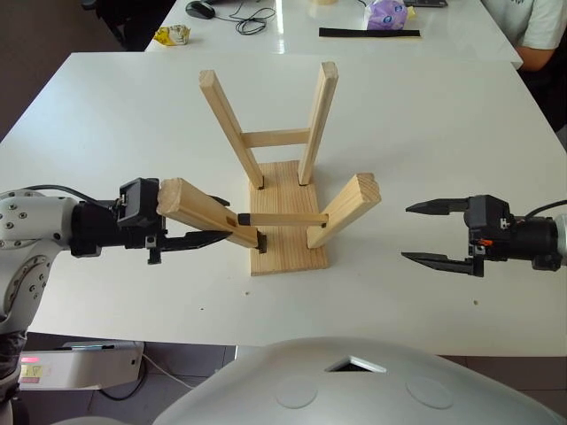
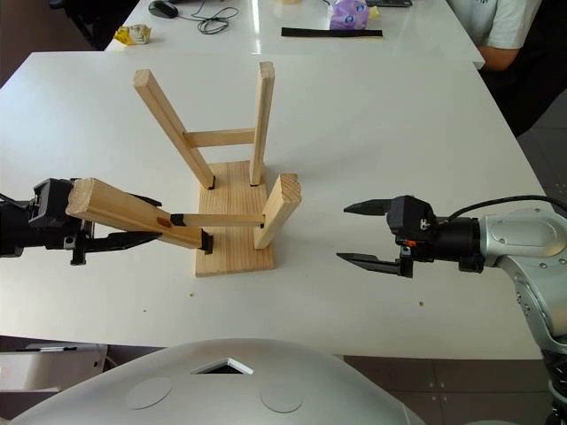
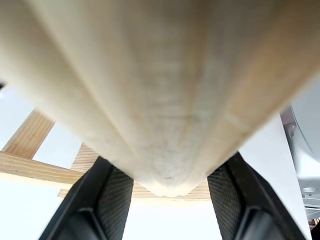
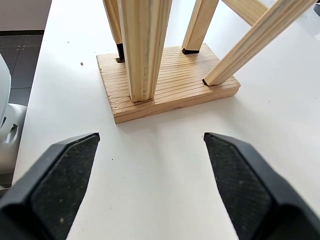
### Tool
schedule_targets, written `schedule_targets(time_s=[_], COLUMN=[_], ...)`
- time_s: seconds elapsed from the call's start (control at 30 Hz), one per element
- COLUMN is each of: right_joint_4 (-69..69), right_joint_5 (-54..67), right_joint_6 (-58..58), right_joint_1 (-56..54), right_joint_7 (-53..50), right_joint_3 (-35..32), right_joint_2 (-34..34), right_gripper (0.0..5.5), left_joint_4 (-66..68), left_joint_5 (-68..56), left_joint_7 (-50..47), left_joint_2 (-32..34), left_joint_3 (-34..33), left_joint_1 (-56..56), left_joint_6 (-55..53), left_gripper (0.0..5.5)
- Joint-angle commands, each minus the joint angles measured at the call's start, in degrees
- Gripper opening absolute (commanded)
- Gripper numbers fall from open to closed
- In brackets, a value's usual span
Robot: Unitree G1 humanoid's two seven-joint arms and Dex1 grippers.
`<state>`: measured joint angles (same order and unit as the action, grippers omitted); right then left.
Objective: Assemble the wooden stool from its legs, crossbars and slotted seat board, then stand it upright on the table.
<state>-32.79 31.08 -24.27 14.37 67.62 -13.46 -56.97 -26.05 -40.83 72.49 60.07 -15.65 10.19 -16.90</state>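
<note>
Head views, worktop: a white worktop [image 1: 425,115] carries the partly built stool.
Head views, seat board: the slotted seat board [image 1: 288,255] lies flat near the worktop's middle.
Head views, far pair: the far-left leg [image 1: 232,128] and far-right leg [image 1: 317,124] stand in the board, joined by the far crossbar [image 1: 276,137].
Head views, near pair: the near-left leg [image 1: 199,211] and near-right leg [image 1: 345,212] lean outward, the near crossbar [image 1: 279,218] joined only to the near-right leg.
Head views, left tool [image 1: 226,221]: clamped on the near-left leg.
Head views, right tool [image 1: 406,233]: spread wide, holding nothing, well apart from the stool on its right.
Left wrist, grip detail: the near-left leg [image 3: 165,90] runs between the ribbed pads [image 3: 117,195], which press on its two sides; the seat board [image 3: 87,157] lies beyond.
Right wrist, tool: the pads [image 4: 65,170] stand wide, with bare worktop [image 4: 150,190] between them.
Right wrist, board detail: the seat board [image 4: 170,75] shows its grooved top. The near-right leg [image 4: 142,45] rests on it by the near edge, and dark leg ends sit in its slots.
</note>
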Motion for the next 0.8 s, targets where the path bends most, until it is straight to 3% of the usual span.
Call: schedule_targets(time_s=[0.03, 0.8], right_joint_4=[-0.48, 2.03], right_joint_5=[-0.40, -1.64], right_joint_6=[0.51, 2.16], right_joint_1=[-0.21, -2.08], right_joint_7=[-0.16, 1.67], right_joint_3=[-0.43, 1.40], right_joint_2=[-0.50, -1.23], right_gripper=[3.86, 3.86], left_joint_4=[0.63, -1.30], left_joint_5=[1.65, 0.47], left_joint_7=[-0.46, -1.53], left_joint_2=[1.47, -6.96], left_joint_3=[-0.26, 0.36], left_joint_1=[-1.18, -0.97], left_joint_6=[-2.42, -0.92], left_gripper=[2.06, 2.06])
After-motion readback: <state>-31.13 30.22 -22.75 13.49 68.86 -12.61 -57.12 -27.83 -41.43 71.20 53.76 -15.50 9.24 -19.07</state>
